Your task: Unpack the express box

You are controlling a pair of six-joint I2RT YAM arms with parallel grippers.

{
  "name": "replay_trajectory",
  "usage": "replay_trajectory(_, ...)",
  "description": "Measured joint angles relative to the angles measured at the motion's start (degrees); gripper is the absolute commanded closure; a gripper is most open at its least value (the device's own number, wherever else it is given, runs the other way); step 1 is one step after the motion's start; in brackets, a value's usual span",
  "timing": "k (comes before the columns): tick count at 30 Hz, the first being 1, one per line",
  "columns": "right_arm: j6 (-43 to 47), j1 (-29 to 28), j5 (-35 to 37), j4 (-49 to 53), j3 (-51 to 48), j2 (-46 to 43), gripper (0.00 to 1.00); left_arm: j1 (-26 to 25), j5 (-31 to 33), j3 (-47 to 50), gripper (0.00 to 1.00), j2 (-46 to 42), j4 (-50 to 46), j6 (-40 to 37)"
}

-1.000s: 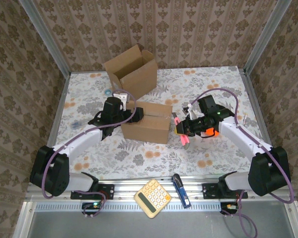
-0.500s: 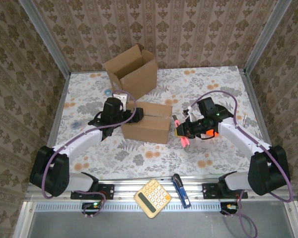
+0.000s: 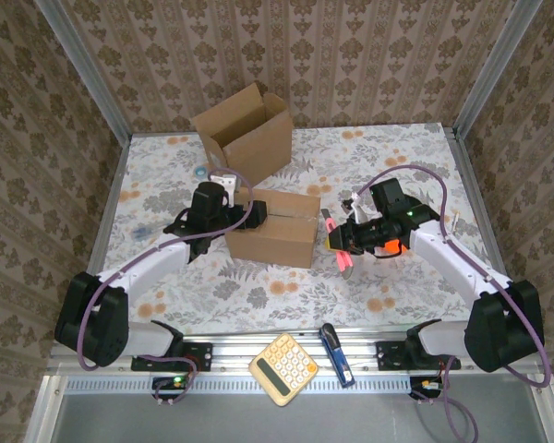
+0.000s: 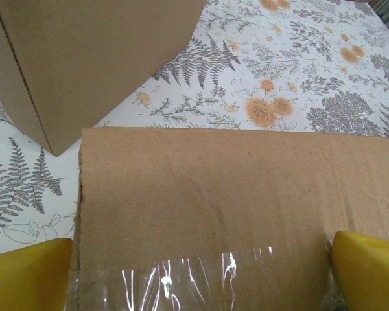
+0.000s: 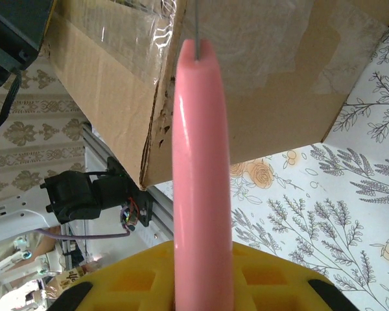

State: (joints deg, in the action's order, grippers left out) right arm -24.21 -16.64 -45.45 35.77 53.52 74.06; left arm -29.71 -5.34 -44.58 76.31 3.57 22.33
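The taped express box (image 3: 275, 231) lies central on the table (image 3: 397, 166), left gripper (image 3: 256, 214) spread wide around its left end to steady it, while the right gripper (image 3: 346, 238) clamps a pink cutter (image 5: 201, 168), blade (image 5: 199, 19) seemingly at the tape seam (image 5: 259, 45)

The brown cardboard box (image 4: 201, 188) shows a matt, fibrous paper face, its seam sealed with glossy, wrinkled clear plastic tape (image 4: 201, 278), and one corner edge looks rough and frayed in the right wrist view. The slim pink plastic tool (image 5: 201, 162) is smooth and shiny, tipped with a thin grey metal blade (image 5: 199, 19). A smooth, matt floral-printed table cover (image 3: 379, 157) meets a dull-sheened silver metal rail (image 3: 231, 343).
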Motion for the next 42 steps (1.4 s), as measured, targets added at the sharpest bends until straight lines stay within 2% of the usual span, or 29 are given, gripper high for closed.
replay_trajectory(42, -0.22, -1.11, -0.04, -1.38, 0.13, 2.19, 1.00, 0.00, -0.02, -0.02, 0.00, 0.00, 0.02, 0.00)
